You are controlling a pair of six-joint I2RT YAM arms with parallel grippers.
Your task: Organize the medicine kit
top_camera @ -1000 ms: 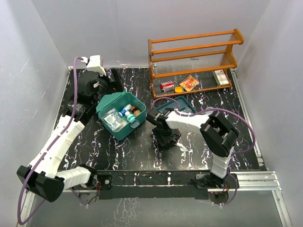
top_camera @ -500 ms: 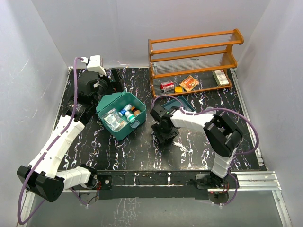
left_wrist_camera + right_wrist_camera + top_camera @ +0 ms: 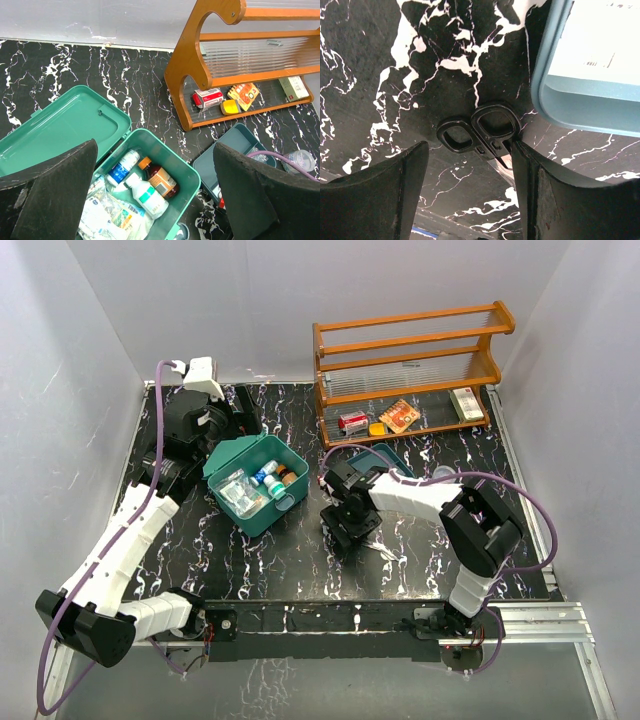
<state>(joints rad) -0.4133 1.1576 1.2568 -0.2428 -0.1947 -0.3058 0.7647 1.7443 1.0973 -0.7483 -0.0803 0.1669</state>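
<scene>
**Kit open and part filled, scissors yet to go in**

Nearest my bases, my right gripper [image 3: 470, 155] hangs with its fingers apart on either side of the black-handled scissors [image 3: 480, 131]. They lie on the table [image 3: 290, 560] just beside the blue tray [image 3: 580, 100], and nothing is gripped. Farther back the medicine kit [image 3: 255, 485] sits left of centre with its lid thrown open, and bottles [image 3: 150, 187] and packets [image 3: 107, 220] are already inside. My left gripper [image 3: 155, 150] hovers above it, fingers wide and empty. By the far wall the wooden rack [image 3: 405, 370] holds small boxes [image 3: 208, 97], so I judge the sorting well short of done.
</scene>
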